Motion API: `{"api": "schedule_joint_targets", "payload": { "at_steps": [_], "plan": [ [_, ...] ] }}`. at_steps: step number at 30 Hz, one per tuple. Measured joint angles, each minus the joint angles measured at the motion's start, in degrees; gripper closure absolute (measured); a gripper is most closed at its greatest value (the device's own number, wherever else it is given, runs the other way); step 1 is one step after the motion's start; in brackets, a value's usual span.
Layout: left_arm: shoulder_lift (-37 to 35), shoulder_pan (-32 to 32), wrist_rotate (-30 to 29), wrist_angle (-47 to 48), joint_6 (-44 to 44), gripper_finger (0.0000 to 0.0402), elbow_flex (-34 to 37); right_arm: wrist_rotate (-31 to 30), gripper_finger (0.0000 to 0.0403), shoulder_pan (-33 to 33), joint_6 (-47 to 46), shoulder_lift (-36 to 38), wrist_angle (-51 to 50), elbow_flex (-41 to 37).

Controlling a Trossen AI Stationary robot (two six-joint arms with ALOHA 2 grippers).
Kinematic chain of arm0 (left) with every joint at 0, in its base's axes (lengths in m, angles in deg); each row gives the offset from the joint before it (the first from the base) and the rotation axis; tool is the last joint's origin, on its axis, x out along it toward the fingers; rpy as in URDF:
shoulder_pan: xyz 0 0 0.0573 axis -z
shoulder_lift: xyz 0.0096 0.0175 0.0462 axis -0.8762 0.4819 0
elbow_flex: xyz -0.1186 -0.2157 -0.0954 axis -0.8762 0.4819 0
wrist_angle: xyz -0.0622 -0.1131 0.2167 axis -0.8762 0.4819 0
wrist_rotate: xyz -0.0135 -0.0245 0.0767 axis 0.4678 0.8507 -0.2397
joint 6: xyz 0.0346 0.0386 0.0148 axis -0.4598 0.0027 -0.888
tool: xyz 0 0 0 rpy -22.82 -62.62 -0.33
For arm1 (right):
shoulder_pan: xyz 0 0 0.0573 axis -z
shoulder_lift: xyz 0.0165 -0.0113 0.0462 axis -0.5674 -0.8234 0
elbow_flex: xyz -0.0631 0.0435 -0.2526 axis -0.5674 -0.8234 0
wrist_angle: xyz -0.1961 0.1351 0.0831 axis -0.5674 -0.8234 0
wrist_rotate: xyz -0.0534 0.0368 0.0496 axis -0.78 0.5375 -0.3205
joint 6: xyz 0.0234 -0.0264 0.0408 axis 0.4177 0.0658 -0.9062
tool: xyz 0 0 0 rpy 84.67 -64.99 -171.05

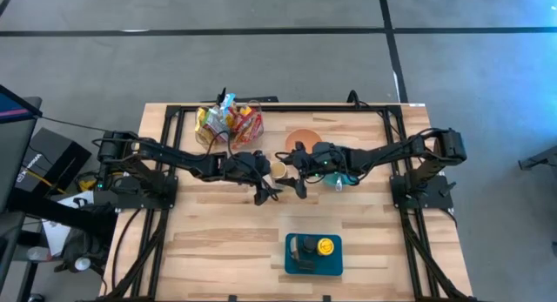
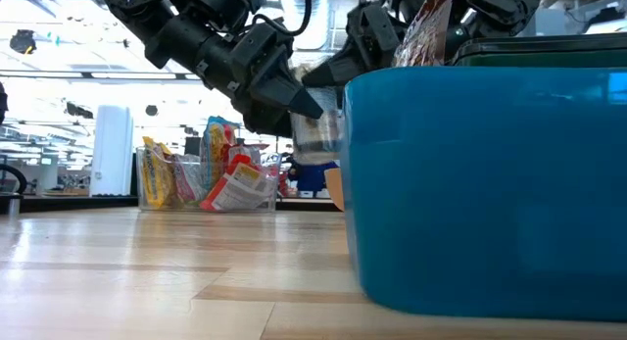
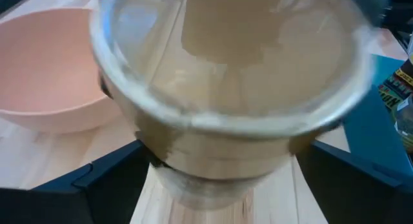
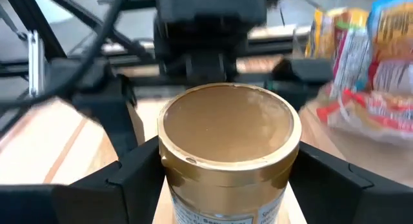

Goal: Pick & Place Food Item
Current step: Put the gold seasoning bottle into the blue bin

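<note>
Jar handover, mid-bench.
Your right claw [image 4: 229, 185] grips the jar [image 1: 278, 170]; your left claw [image 1: 266, 182] looks open around it. Next, back the left away.

Light: bright, even, from overhead.
Shadows: soft, faint.
Blur: jar [image 3: 226, 88] close and smeared; packets [image 4: 368, 69] soft.

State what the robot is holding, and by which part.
The gold-lidded clear jar, gripped just below its lid between the jaws of the right gripper; whether the left gripper at its base holds it cannot be told.
</note>
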Motion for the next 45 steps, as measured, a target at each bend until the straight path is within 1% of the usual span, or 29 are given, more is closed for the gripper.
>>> {"api": "schedule_joint_targets", "payload": {
  "at_steps": [4,10,17,23,27,33,39,45],
  "plan": [
    [0.0,0.0,-0.1,0.1,0.0,0.0015,0.0,0.0,0.0121,0.2,0.0,0.0,-3.1,0.0],
    [0.0,0.0,-0.3,1.8,0.0,0.0014,0.0,0.0,0.0121,0.2,0.9,1.2,-6.0,-0.1],
    [0.0,0.0,-0.9,4.0,0.0,0.0014,0.1,0.0,0.0121,0.3,1.1,6.6,-12.3,0.0],
    [0.0,0.0,-0.9,4.1,0.0,0.0014,0.1,-0.2,0.0121,0.2,0.6,12.5,-21.3,0.0],
    [0.0,0.0,-0.9,4.0,0.0,0.0014,0.1,-0.3,0.0121,-0.9,-0.2,16.5,-25.3,0.0],
    [0.0,0.0,-1.9,4.0,0.0,0.0014,0.1,-0.3,0.0121,-5.5,-1.0,22.2,-28.3,0.0],
    [0.0,0.0,-1.9,3.9,0.0,0.0014,0.1,-0.7,0.0121,-13.2,-4.0,27.6,-31.1,0.0],
    [0.0,0.0,-2.0,3.5,0.0,0.0014,0.1,-6.7,0.0121,-23.0,-6.7,30.7,-31.6,0.0]
  ]
}}
